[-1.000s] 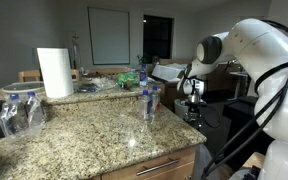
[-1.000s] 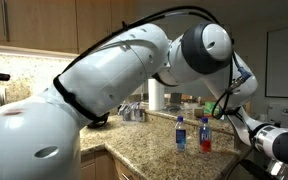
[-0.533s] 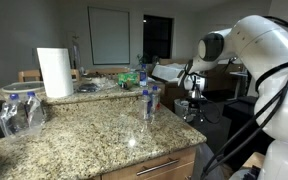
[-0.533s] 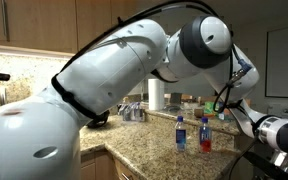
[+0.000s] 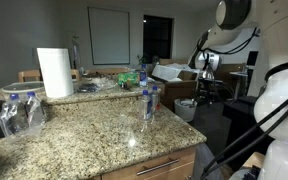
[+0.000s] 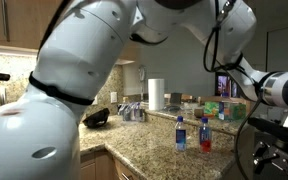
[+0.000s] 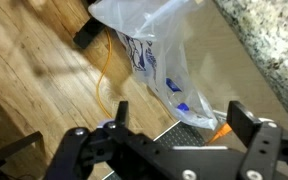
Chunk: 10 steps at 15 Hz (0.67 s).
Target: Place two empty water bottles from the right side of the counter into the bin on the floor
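2 water bottles (image 6: 180,133) on counter (image 6: 144,138); bin (image 5: 185,108) below gripper (image 7: 176,112) w/ jaws wide.

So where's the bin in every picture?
Exterior view: bin low, right of middle, beyond the counter corner.
Exterior view: not in it; only the counter shows.
Wrist view: bag-lined bin top middle.
Shared landmark: the speckled counter.

Both exterior views close across the shared counter (image 5: 84,140); wrist view down onto the bin (image 7: 154,45)
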Each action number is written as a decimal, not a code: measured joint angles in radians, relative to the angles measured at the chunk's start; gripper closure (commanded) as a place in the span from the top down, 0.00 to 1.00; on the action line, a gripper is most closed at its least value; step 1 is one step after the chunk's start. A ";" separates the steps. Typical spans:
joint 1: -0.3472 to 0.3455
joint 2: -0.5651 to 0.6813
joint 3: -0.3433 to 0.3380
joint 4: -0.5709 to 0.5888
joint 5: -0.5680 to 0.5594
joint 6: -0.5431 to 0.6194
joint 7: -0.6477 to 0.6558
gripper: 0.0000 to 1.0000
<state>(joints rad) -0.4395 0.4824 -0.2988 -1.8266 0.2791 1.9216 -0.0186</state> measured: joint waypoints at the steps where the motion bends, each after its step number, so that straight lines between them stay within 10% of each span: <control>1: 0.003 -0.059 -0.002 -0.047 -0.023 0.009 -0.026 1.00; 10: 0.153 -0.571 0.044 -0.454 -0.136 0.134 -0.131 1.00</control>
<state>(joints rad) -0.2862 -0.0887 -0.2549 -2.2805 0.1428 2.0556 -0.1495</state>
